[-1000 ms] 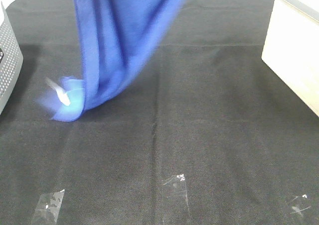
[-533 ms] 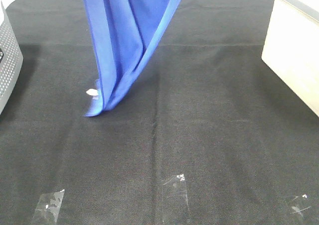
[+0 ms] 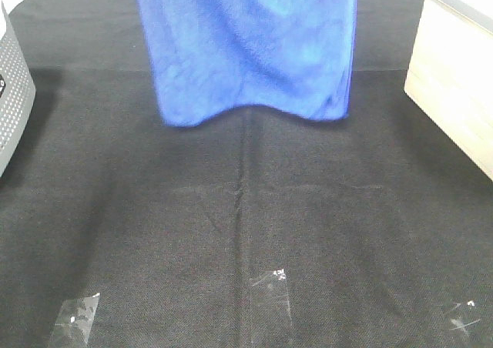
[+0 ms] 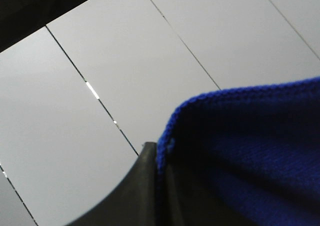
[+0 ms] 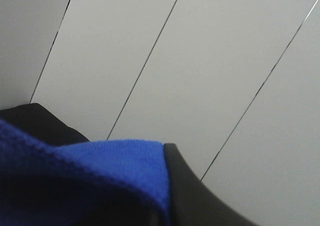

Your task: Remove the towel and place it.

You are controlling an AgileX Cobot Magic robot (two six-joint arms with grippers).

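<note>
The royal-blue towel hangs spread out flat at the top centre of the exterior view. Its lower edge is clear of the black table cloth, and its top runs out of frame. Neither gripper shows in that view. In the left wrist view the towel's stitched edge lies pinched against a dark finger of my left gripper. In the right wrist view the towel lies against a dark finger of my right gripper. Both wrist cameras look up at white ceiling panels.
A grey perforated container stands at the left edge. A pale wooden box stands at the right edge. Pieces of clear tape are stuck on the black cloth near the front.
The towel hung bunched in a narrow fold with its lower corner near the table at the left. It is now spread wide and its lower edge is higher.
</note>
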